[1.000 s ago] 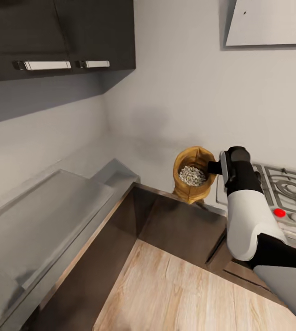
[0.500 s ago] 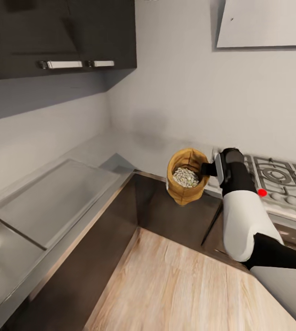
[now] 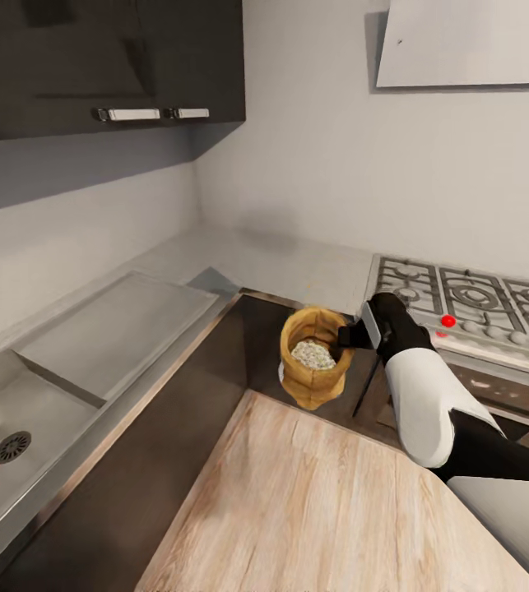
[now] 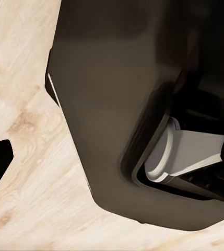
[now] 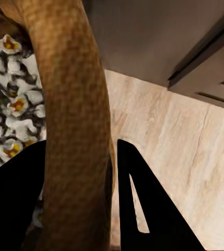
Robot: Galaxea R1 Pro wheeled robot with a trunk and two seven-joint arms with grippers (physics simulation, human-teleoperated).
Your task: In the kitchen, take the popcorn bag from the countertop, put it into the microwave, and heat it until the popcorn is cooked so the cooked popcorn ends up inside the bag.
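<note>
Item: popcorn bag (image 3: pixel 313 368), frame centre, held above wood floor (image 3: pixel 313 510). My right gripper (image 3: pixel 348 335) pinches its rolled rim; greyish popcorn (image 3: pixel 313 353) inside. Left gripper: state indeterminable.

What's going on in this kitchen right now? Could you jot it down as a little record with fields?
Held item: popcorn bag, open top, upright
Contents: popcorn, pale grains with yellowish centres
Holder: right gripper, one finger inside the bag's rolled rim, one outside
Bag position: in the air, in front of the dark cabinet fronts, above the wood floor
Nearby: gas hob behind the arm; sink at the left
</note>
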